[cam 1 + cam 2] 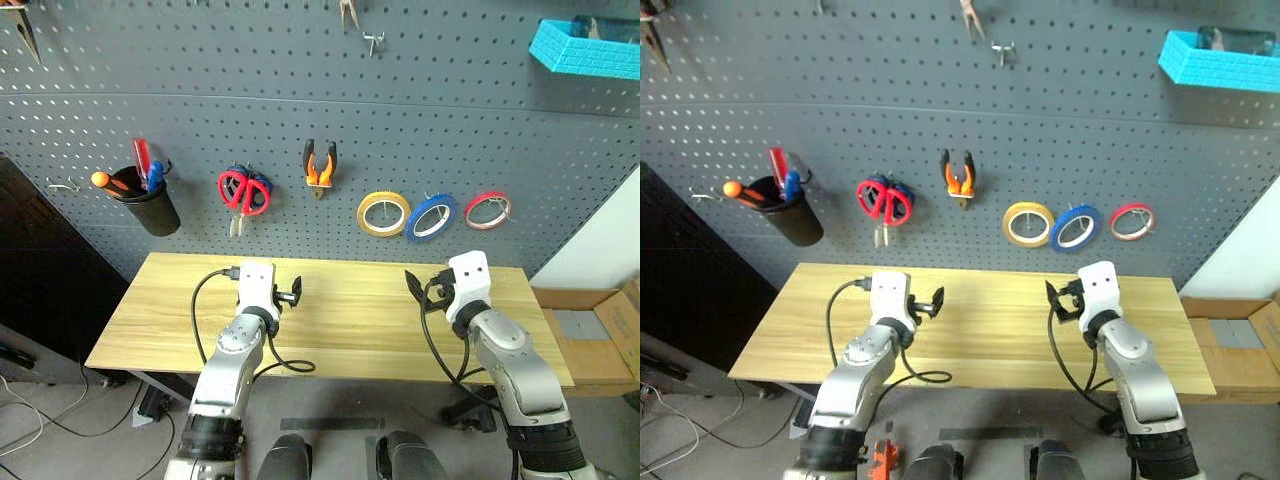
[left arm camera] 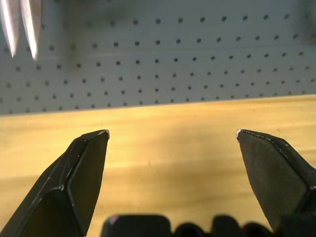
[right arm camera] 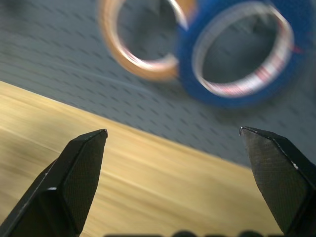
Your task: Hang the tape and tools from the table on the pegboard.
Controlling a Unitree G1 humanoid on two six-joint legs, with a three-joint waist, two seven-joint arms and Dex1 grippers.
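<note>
Both grippers wide open, empty, over table (image 1: 350, 320): left gripper (image 2: 173, 136), right gripper (image 3: 173, 132). On pegboard (image 1: 450, 130): tape (image 1: 383, 213) at 1 o'clock, red-handled scissors (image 1: 243, 193) and pliers (image 1: 319, 168) at 11, blue-handled screwdriver (image 1: 154, 176) in cup (image 1: 148, 205) at 10.

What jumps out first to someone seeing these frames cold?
The dark grey pegboard with bright things hanging in a row: red-handled scissors, orange-and-black pliers, then yellow tape, a blue roll and a red roll toward the right. Below it, the pale wooden table, with the left gripper and right gripper open over it, holding nothing.
</note>
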